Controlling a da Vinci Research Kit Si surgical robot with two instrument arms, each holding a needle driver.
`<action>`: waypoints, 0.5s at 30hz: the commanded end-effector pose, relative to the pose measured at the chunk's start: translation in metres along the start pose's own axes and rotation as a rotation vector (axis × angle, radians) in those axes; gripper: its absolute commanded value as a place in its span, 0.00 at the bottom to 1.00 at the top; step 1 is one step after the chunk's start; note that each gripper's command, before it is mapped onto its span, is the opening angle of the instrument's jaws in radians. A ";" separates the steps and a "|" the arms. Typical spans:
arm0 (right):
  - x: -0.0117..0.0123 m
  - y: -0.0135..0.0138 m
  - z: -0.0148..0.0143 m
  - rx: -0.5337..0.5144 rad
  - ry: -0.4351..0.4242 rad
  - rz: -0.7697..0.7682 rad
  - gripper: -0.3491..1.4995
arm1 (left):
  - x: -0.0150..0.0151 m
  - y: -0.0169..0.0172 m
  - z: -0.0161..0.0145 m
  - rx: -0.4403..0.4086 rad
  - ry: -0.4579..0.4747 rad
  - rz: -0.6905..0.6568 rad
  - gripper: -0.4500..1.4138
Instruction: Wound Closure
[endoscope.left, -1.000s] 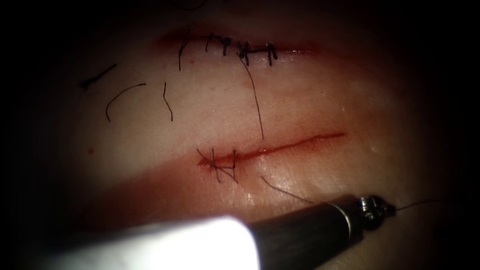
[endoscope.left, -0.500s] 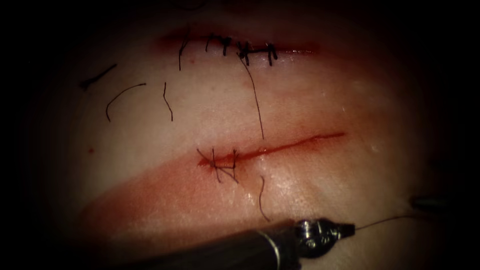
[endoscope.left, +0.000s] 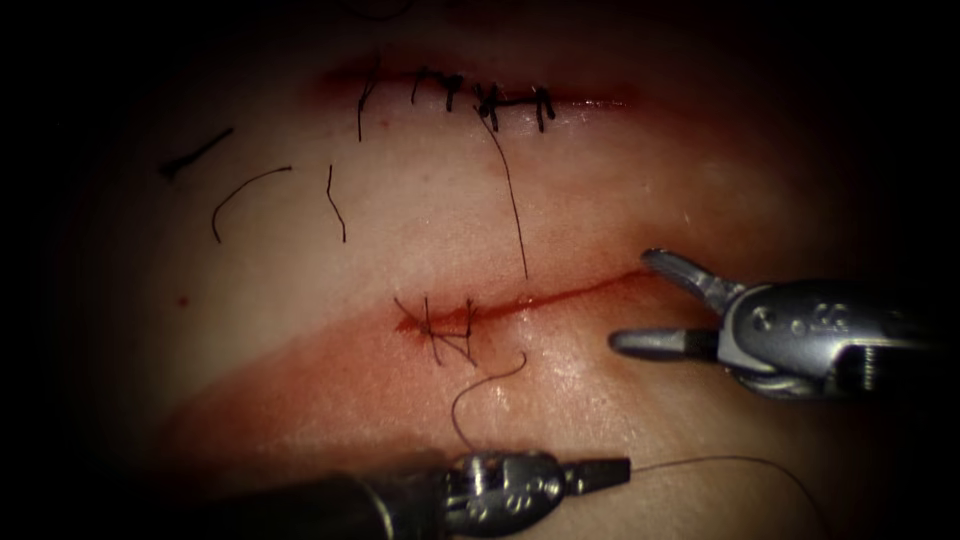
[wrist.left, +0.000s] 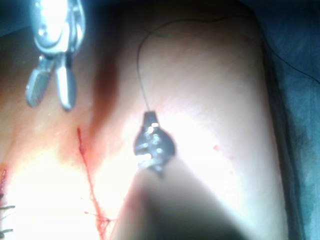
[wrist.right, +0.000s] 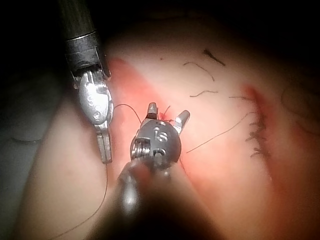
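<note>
The open cut (endoscope.left: 580, 292) crosses the tissue (endoscope.left: 620, 190), with dark stitches (endoscope.left: 440, 325) at its left end. My left tool (endoscope.left: 600, 472) lies low in the endoscope view, below the stitches, jaws shut on the thread (endoscope.left: 720, 460). One strand trails right from its tip; another curls up in a loop (endoscope.left: 480, 385) toward the stitches. My right tool (endoscope.left: 632, 300) comes in from the right, jaws open and empty, astride the cut's right part. The left tool (wrist.left: 148, 117) and right tool (wrist.right: 167, 114) appear in their own wrist views too.
A second cut (endoscope.left: 480, 98) farther back is closed with several stitches, and a long thread tail (endoscope.left: 512, 200) hangs from it toward the open cut. Short cut ends of thread (endoscope.left: 245, 195) lie on the tissue at the left. Red fluid stains the tissue below the stitches.
The left tool has drawn back leftward along the bottom with the thread, which now curls in a slack loop. The right tool has come in from the right with open jaws.
</note>
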 end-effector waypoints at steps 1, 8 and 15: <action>-0.0008 -0.0002 0.0028 0.015 0.019 -0.011 0.88 | -0.0003 0.0001 0.0006 -0.010 0.029 0.015 0.00; -0.0039 -0.0002 0.0077 0.122 0.053 -0.063 0.88 | -0.0012 -0.0007 -0.0006 -0.089 0.195 0.099 0.00; -0.0057 -0.0020 0.0118 0.262 0.085 -0.121 0.83 | -0.0008 -0.0006 -0.0023 -0.193 0.332 0.141 0.00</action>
